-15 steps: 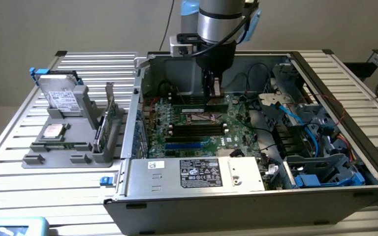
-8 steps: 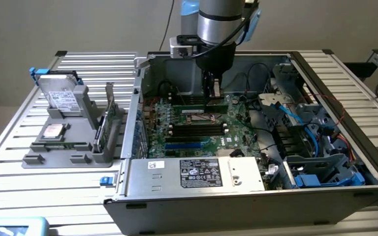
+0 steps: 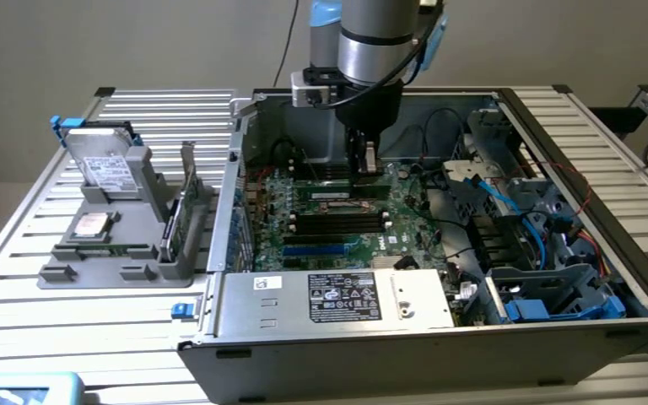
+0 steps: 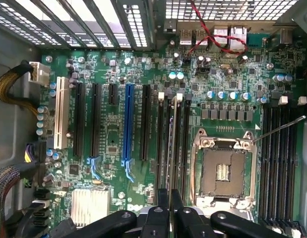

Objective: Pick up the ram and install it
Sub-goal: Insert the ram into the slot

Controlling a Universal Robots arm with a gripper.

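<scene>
**Item: ram install, status at this moment**

- **Gripper** (image 3: 366, 165) (image 4: 169, 202): mine, hanging inside the open case (image 3: 414, 363), pointed straight down at the motherboard (image 4: 113, 129). My fingers (image 4: 163, 208) are drawn nearly together with only a sliver between them. I judge them clamped on the ram.
- **Ram** (image 3: 326, 174): a thin green strip at my gripper's tips, running out from them toward the exterior view's left. I read it as held above the board rather than seated, though the angle leaves some doubt.
- **Slots** (image 4: 179, 144): long black pairs directly below and ahead of my gripper, lying in line with the gap between my fingers. Their white end clips show. No stick stands in them that I can make out.
- **Socket** (image 4: 223, 171): just beside those slots, open and bare, its lever swung out.
- **Tray** (image 3: 99, 274): well away from my gripper, outside the case on the surface (image 3: 31, 321). It carries a drive (image 3: 105, 164), a chip (image 3: 91, 224) and an upright card (image 3: 189, 198).

**Progress, by my judgement:**
- Pick-up done.
- Carry into the case done.
- Alignment over the slots close.
- Seating and clip closure not yet done.
</scene>
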